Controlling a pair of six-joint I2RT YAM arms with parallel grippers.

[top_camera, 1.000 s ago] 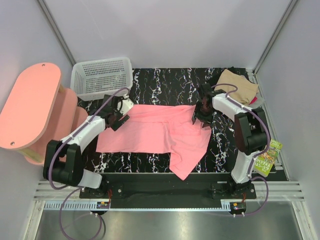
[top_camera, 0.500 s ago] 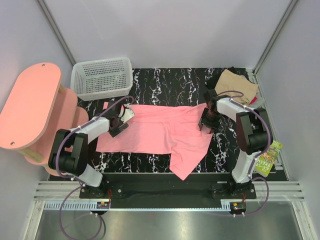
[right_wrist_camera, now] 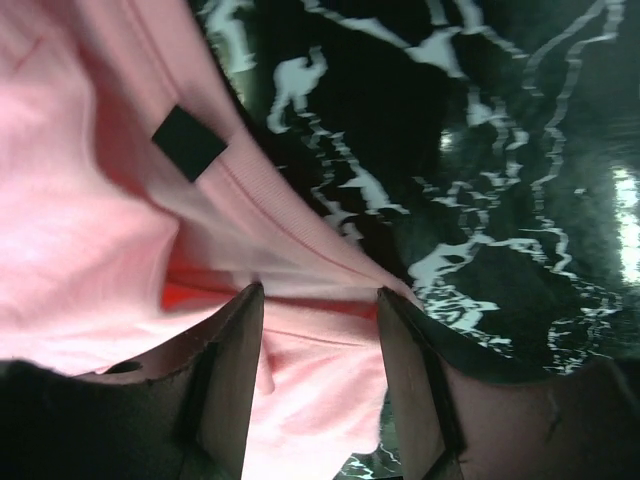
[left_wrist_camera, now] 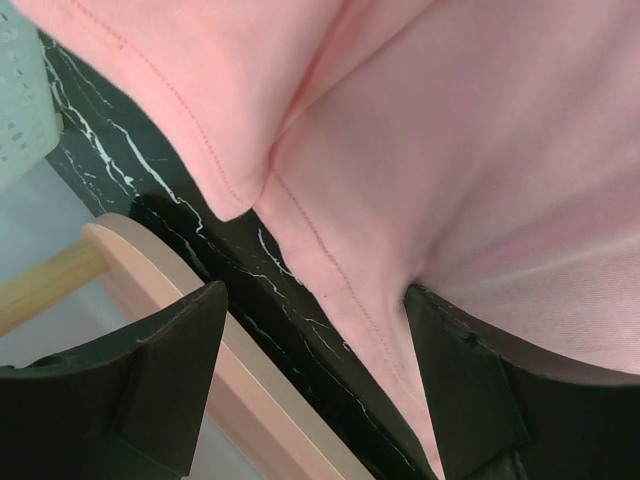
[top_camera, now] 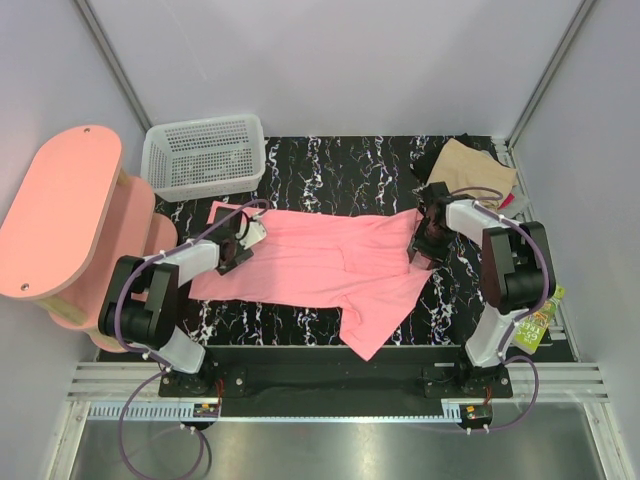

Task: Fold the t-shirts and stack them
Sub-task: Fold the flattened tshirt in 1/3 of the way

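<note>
- While the pink shirt (top_camera: 320,265) lies spread across the middle of the black marble table (top_camera: 340,165), you have no finished fold on it: it stretches wide from left to right, and one flap reaches toward the lower centre of the top view
- Your left gripper (top_camera: 238,245) sits at the shirt's left edge; its jaws stand apart with the stitched hem running between them, and nothing is pinched
- Your right gripper (top_camera: 425,240) sits at the shirt's right edge by the neckband, close to the black label (right_wrist_camera: 188,142); its jaws are also apart, straddling bunched cloth without clamping it
- Already done, by the look of it: a pile of folded tees (top_camera: 470,170) in the upper right of the top view, tan one uppermost, with slivers of red and dark cloth under it
- What you have left, as I judge it: take hold of both edges, fold the pink one down to size and set it on that pile; I see no other loose shirt
</note>
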